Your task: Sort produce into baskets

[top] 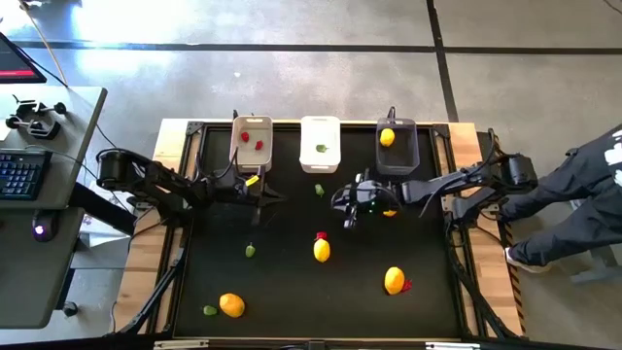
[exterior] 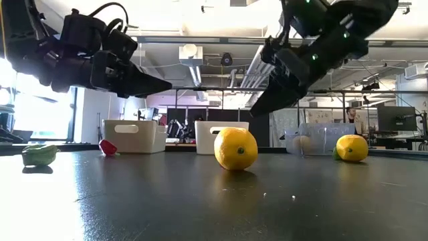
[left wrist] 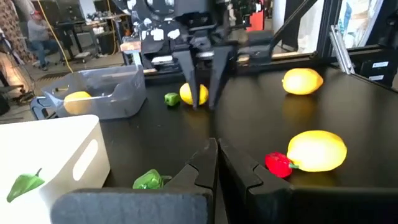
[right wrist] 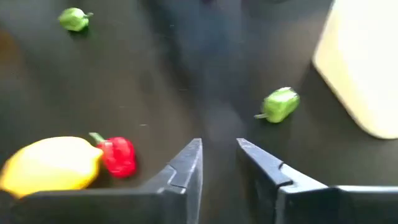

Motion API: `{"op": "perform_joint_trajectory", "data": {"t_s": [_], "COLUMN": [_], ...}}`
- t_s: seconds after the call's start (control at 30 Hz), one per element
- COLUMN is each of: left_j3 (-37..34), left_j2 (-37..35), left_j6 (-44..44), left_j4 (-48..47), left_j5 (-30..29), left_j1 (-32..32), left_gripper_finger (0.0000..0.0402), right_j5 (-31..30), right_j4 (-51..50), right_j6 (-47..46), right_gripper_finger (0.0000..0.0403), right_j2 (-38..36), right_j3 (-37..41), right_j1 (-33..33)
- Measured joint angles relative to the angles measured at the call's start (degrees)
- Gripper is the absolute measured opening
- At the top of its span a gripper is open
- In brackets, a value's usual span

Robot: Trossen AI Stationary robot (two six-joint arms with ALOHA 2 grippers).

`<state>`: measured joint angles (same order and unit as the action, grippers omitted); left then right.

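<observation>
L gripper (left wrist: 217, 163) closed; R gripper (right wrist: 219, 163) slightly apart.

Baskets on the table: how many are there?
3, in a row in the high view: beige basket left, white basket middle, dark grey basket right. None seems hidden.

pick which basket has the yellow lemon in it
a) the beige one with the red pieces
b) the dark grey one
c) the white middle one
b: in the high view the yellow lemon lies inside the dark grey basket, while the beige basket holds only red pieces and the white basket a green piece.
</observation>
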<state>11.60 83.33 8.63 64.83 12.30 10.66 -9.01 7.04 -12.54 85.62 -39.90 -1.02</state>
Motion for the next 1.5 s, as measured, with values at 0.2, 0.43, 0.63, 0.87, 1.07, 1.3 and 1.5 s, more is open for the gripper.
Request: {"op": "perform_joint_trajectory", "data": {"t_s": [0.2,0.43,0.63,0.87,1.07,1.3,1.5], "left_j3": [0.0,0.0,0.0,0.0,0.0,1.5,3.3], "left_j2": [0.0,0.0,0.0,0.0,0.0,0.0,0.0], "left_j6": [0.9,2.0,2.0,2.1,2.1,2.1,3.0], "left_j4": [-0.2,-0.2,-0.2,-0.2,-0.3,-1.3,-5.8], "left_j5": [1.1,1.6,1.7,1.7,3.0,6.7,7.1], "left_j1": [0.0,0.0,0.0,0.0,0.0,-0.1,-2.8], "left_gripper_finger": [0.0000,0.0000,0.0000,0.0000,0.0000,0.0000,0.0000], "right_j5": [-2.1,-6.8,-8.3,-11.2,-11.6,-11.5,-11.5], "right_j4": [-7.2,-17.5,-20.3,-20.2,-19.5,-16.7,-15.4], "right_j6": [-7.8,-17.3,-22.1,-21.9,-18.9,-13.0,-11.4], "right_gripper_finger": [0.0131,0.0168,0.0190,0.0205,0.0206,0.0206,0.0193], "right_j2": [0.0,0.0,0.0,0.0,0.0,0.0,0.0], "right_j3": [-3.8,-7.3,-8.2,-8.2,-8.1,-8.0,-8.0], "right_j1": [-4.8,-10.8,-14.5,-16.8,-16.8,-16.6,-16.5]}}
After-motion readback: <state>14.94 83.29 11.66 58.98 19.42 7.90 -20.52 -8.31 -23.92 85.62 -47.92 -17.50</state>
